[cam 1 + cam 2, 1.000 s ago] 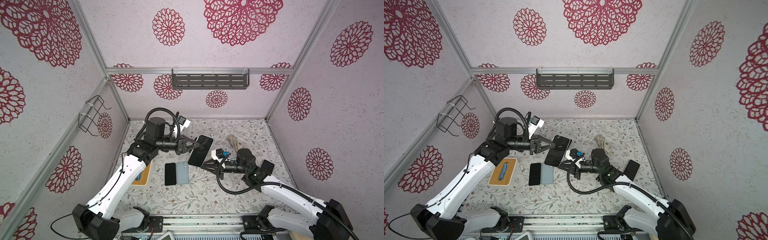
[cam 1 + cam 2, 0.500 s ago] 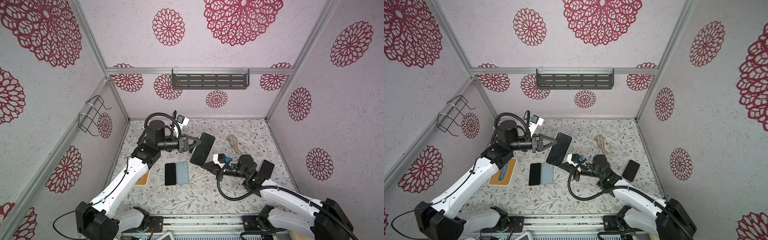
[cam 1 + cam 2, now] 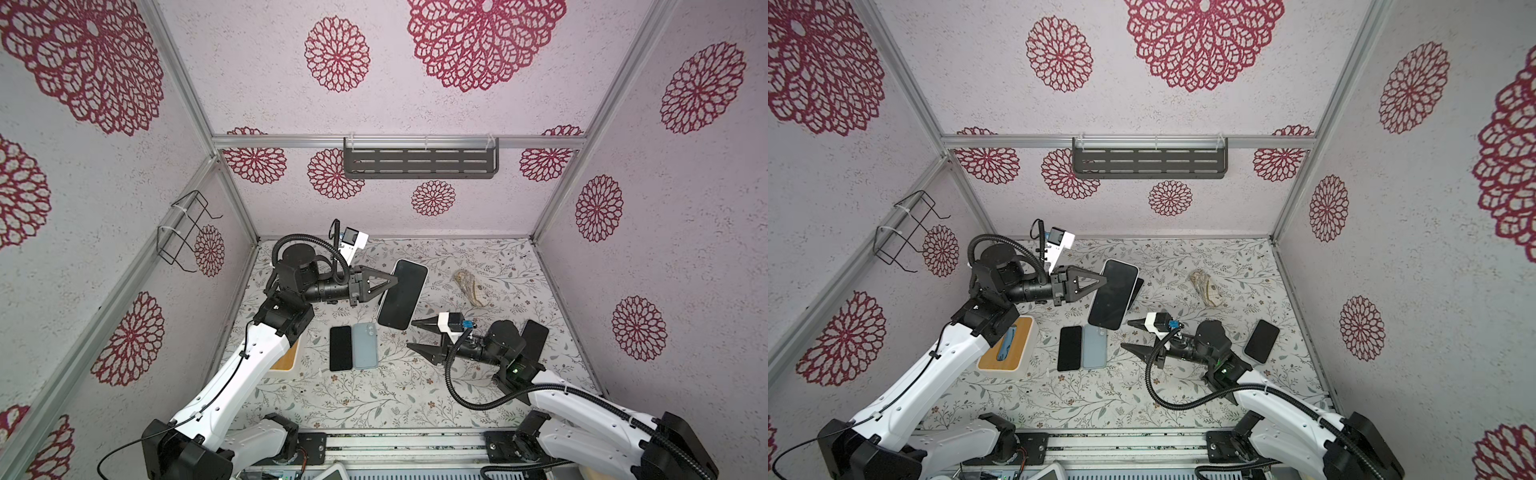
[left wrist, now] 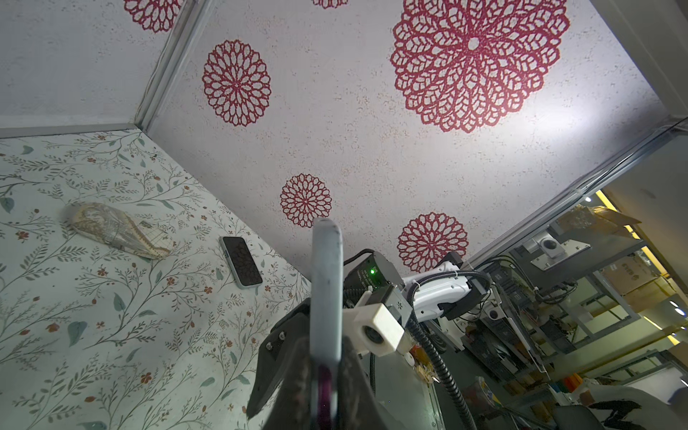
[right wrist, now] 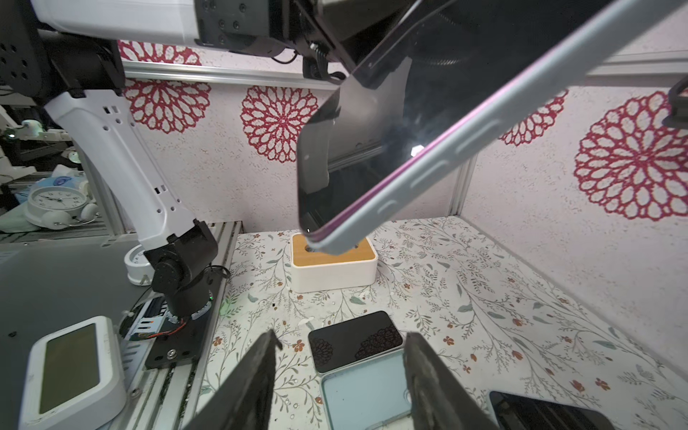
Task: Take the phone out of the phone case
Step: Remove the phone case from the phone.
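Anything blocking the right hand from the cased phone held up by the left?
Nothing visible. The right hand is open near the lower end of the cased phone; the left hand holds it aloft.

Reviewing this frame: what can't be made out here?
Cased phone: left wrist view shows only its edge.
Wooden-topped box: in a top view, mostly under the left arm.
Right-side phone: in a top view, partly behind the right arm.
Dark object: cut by right wrist view's edge; unidentifiable.
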Robot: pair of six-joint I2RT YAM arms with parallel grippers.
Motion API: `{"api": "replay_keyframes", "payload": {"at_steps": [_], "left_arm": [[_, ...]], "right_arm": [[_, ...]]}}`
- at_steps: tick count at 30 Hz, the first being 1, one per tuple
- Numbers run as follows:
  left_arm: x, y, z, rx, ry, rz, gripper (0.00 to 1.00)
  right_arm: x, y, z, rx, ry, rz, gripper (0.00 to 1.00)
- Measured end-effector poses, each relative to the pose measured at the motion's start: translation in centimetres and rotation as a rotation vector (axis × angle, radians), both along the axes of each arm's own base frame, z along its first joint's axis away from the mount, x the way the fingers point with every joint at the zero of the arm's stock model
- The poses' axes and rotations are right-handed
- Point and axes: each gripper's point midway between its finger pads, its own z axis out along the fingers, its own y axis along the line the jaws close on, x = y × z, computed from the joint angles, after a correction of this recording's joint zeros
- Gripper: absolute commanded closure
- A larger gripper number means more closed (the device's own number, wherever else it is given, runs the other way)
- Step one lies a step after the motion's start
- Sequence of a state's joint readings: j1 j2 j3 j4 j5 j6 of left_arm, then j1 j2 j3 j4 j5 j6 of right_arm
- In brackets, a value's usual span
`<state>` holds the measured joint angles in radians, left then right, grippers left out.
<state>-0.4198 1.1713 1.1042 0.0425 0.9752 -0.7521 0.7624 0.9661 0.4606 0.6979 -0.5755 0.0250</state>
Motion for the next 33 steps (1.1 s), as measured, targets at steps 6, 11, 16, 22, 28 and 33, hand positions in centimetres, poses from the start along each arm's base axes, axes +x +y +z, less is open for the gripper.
{"api": "replay_keyframes", "payload": {"at_steps": [6,11,16,22,28,33], "left_arm": [[1.4,0.4,-0.9,-0.069,0.055,0.085,1.00],[3.1,0.7,-1.8,-0.149,0.098,0.169,1.00],[4.8,0.5,-2.2,-0.232,0.118,0.216,1.00],[5.4,0.4,-2.1,-0.301,0.136,0.238,1.00],[4.5,-0.1,-0.5,-0.357,0.114,0.215,1.00],[3.9,-0.6,0.1,-0.382,0.111,0.194,1.00]], "right_arm": [[0.1,-0.9,1.7,0.095,0.176,-0.028,0.36],[-0.5,-1.4,3.8,0.213,0.355,0.013,0.35],[-0.5,-1.4,4.4,0.281,0.531,0.048,0.41],[-0.1,-1.4,3.8,0.304,0.673,0.039,0.48],[0.6,-1.3,3.1,0.310,0.742,0.019,0.50],[1.2,-1.0,2.5,0.317,0.780,0.008,0.52]]}}
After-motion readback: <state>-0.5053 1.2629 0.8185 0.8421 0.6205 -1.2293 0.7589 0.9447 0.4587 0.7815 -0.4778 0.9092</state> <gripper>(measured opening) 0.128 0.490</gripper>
